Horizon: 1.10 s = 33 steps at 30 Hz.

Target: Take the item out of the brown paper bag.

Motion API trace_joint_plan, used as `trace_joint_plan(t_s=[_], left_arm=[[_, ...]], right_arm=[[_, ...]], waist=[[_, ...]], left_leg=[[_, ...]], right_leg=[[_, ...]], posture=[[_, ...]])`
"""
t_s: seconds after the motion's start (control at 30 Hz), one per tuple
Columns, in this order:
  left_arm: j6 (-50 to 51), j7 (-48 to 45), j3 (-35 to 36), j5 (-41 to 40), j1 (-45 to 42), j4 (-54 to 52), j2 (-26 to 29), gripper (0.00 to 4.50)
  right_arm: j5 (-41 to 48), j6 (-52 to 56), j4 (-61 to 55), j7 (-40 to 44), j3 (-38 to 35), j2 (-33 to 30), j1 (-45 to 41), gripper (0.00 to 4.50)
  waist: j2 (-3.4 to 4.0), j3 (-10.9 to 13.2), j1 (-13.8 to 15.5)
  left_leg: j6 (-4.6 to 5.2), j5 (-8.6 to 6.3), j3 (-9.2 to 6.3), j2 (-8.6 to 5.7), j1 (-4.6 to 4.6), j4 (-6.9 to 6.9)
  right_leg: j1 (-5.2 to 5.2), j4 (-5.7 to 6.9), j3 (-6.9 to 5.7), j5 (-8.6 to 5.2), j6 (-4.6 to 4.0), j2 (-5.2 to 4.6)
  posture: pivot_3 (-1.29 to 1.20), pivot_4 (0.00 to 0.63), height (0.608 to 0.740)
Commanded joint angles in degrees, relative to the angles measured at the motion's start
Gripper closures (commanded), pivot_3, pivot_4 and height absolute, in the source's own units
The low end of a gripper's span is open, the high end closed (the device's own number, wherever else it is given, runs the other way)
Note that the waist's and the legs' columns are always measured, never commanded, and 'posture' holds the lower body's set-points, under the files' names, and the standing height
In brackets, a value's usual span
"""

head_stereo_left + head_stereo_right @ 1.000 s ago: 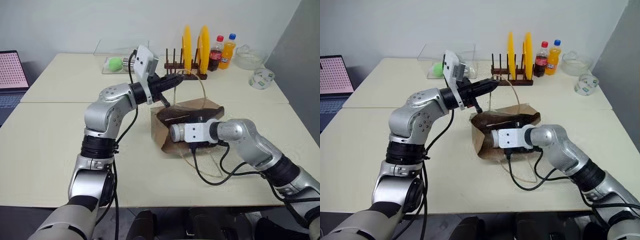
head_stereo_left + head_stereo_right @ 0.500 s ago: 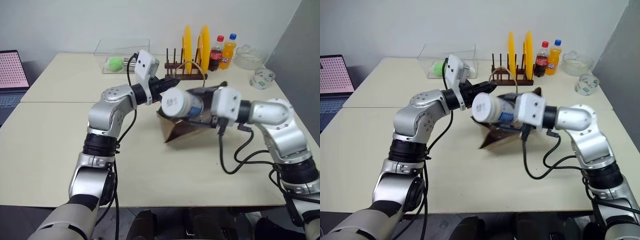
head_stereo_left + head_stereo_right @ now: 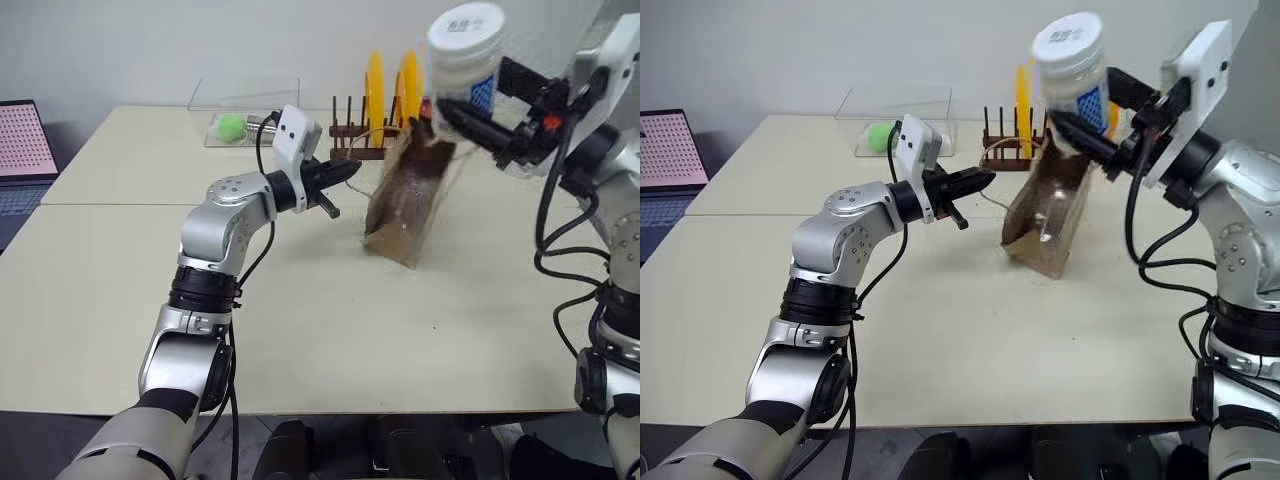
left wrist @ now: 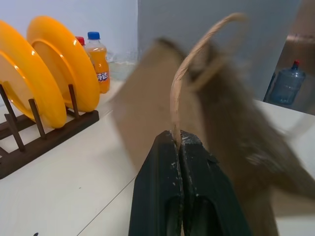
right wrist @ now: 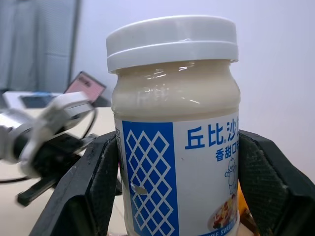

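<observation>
Support surface: two cream tables [image 3: 120,300] pushed together, with a seam seen running across between them. On the far table a clear plastic box [image 3: 243,108] with a green ball [image 3: 231,126] inside is seen, beside it a dark wooden plate rack [image 3: 362,135] with two yellow plates [image 3: 374,95], then two soda bottles [image 4: 97,59], a glass bowl [image 3: 1152,128] and a tape roll [image 3: 524,157]. The brown paper bag [image 3: 405,205] is seen standing near the seam, tilted. A laptop [image 3: 22,150] is noted at the left edge.

Brown paper bag [image 4: 231,123] motion-blurred in left wrist view. Bottle [image 5: 179,132] base cut off at 6 o'clock in right wrist view. Soda bottles mostly hidden behind bottle, head views.
</observation>
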Motion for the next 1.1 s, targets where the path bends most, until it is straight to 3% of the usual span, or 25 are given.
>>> trace_joint_plan(t_s=[0.03, 0.17, 0.33, 0.5, 0.77, 0.9, 1.1], left_arm=[[-1.15, -0.02, 0.67, 0.03, -1.74, -0.79, 0.13, 4.50], [-1.10, 0.07, 0.79, 0.09, -1.41, -1.16, 0.31, 4.50], [-0.83, 0.32, 0.87, 0.02, -0.88, -1.92, 0.41, 4.50], [-0.64, 0.61, 0.78, -0.03, -0.69, -2.35, 0.17, 4.50], [-0.26, 1.09, 0.78, -0.22, -0.25, -3.13, 0.00, 4.50], [0.07, 1.39, 0.81, -0.57, -0.02, -3.53, -0.12, 4.50], [0.28, 1.87, 1.13, -0.82, -0.19, -3.34, -0.36, 4.50]], right_arm=[[-7.59, -6.06, 6.07, -0.30, -1.34, -6.32, 1.60, 1.43], [-18.92, -15.76, 13.92, 2.60, 4.57, -14.02, 9.57, 1.43], [-27.41, -19.78, 15.33, 6.26, 12.75, -17.19, 17.23, 1.43], [-31.43, -17.63, 16.01, 9.94, 19.79, -16.05, 20.63, 1.43], [-33.74, -16.12, 16.77, 14.79, 23.67, -15.43, 20.39, 1.43], [-33.86, -15.33, 16.40, 16.29, 23.55, -15.18, 19.70, 0.07], [-30.62, -12.57, 10.27, 19.69, 19.89, -17.69, 20.99, 0.02]], waist=[[0.00, 0.00, 0.03], [0.00, 0.00, 0.27], [0.03, 0.02, -0.52], [0.04, 0.02, -0.89], [0.04, 0.02, -0.78], [0.04, 0.02, -0.70], [0.04, 0.02, -0.56]], left_leg=[[0.00, 0.00, 0.00, -0.01, 0.00, -0.01], [0.03, -0.01, 0.05, -0.06, -0.02, 0.00], [0.03, -0.01, 0.25, -0.02, 0.03, -0.15], [0.00, 0.01, 0.19, 0.09, 0.15, -0.24], [-0.05, 0.04, 0.16, 0.06, 0.17, -0.20], [-0.23, 0.14, 0.14, 0.05, 0.17, -0.20], [-0.23, 0.14, 0.14, 0.03, 0.16, -0.19]], right_leg=[[0.00, -0.01, -0.01, 0.00, 0.00, 0.00], [0.03, -0.08, -0.01, -0.02, 0.03, -0.03], [-0.09, -0.02, 0.15, -0.03, 0.06, -0.02], [-0.08, 0.04, 0.14, -0.17, 0.29, 0.14], [0.01, -0.03, 0.12, -0.18, 0.31, 0.10], [0.02, -0.03, 0.11, -0.18, 0.31, 0.09], [0.01, -0.03, 0.11, -0.18, 0.31, 0.06]], posture=[[0.00, 0.150, 0.740], [0.00, 0.150, 0.740], [0.00, 0.150, 0.740], [0.00, 0.150, 0.740], [0.00, 0.150, 0.740], [0.00, 0.150, 0.740], [0.00, 0.150, 0.740]])
